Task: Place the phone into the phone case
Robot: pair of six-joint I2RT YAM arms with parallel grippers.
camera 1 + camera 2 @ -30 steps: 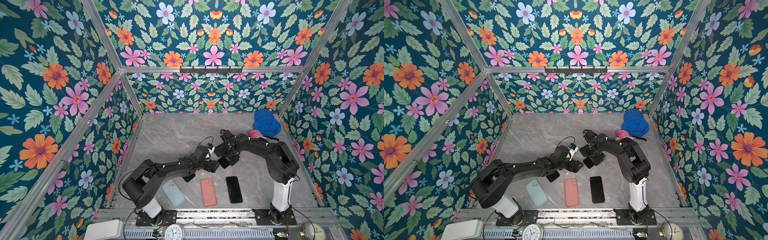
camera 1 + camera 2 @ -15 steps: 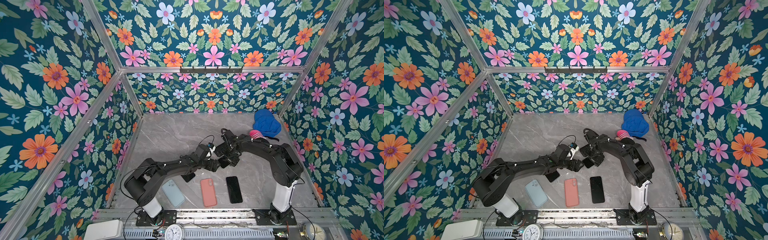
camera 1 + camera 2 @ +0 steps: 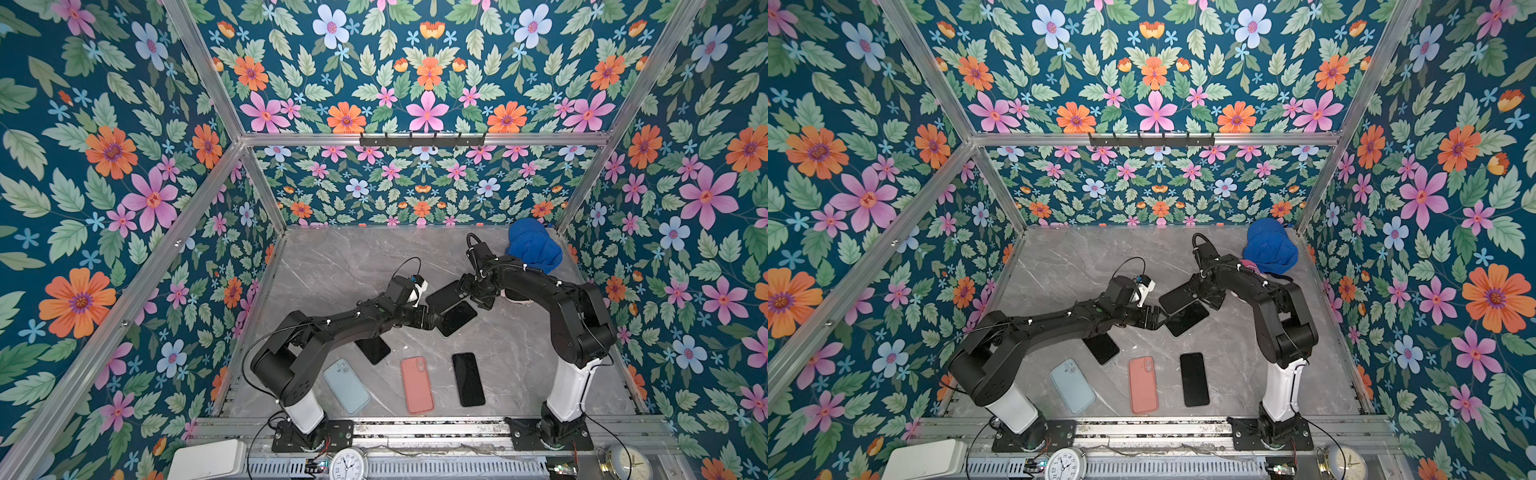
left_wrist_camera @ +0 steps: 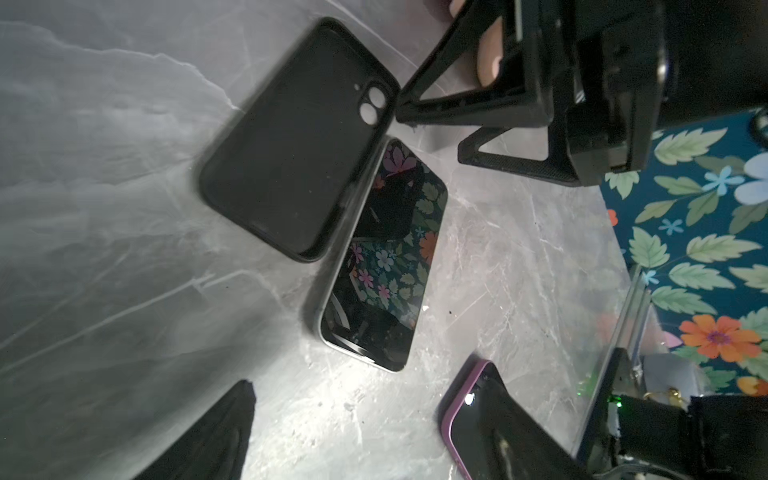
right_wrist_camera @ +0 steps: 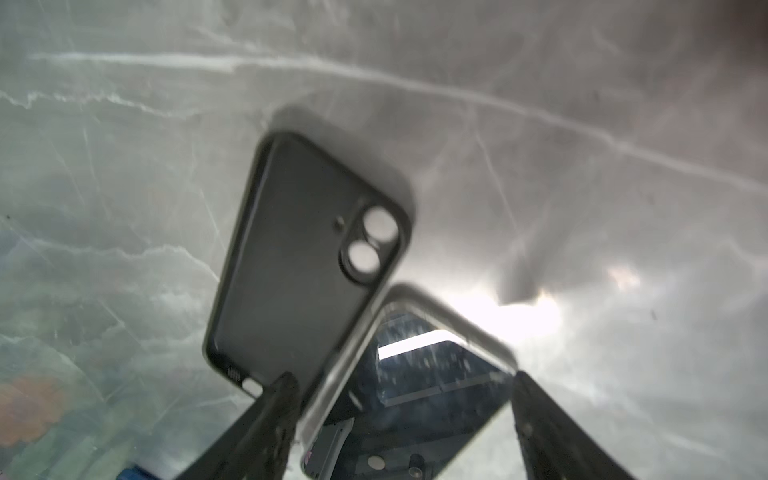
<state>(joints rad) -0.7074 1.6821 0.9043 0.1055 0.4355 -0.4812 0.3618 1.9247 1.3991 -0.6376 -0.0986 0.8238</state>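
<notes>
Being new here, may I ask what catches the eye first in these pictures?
The left arm and right arm meet mid-table at an empty black case and a phone lying against it. Loud floral walls surround everything; a blue cloth sits in the far right corner.

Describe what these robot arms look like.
The left arm and right arm are matte black and jointed, each on a white base. Thin black cables are held by white ties. The left pincer and right pincer are black; the right's fingers are hollow triangles.
</notes>
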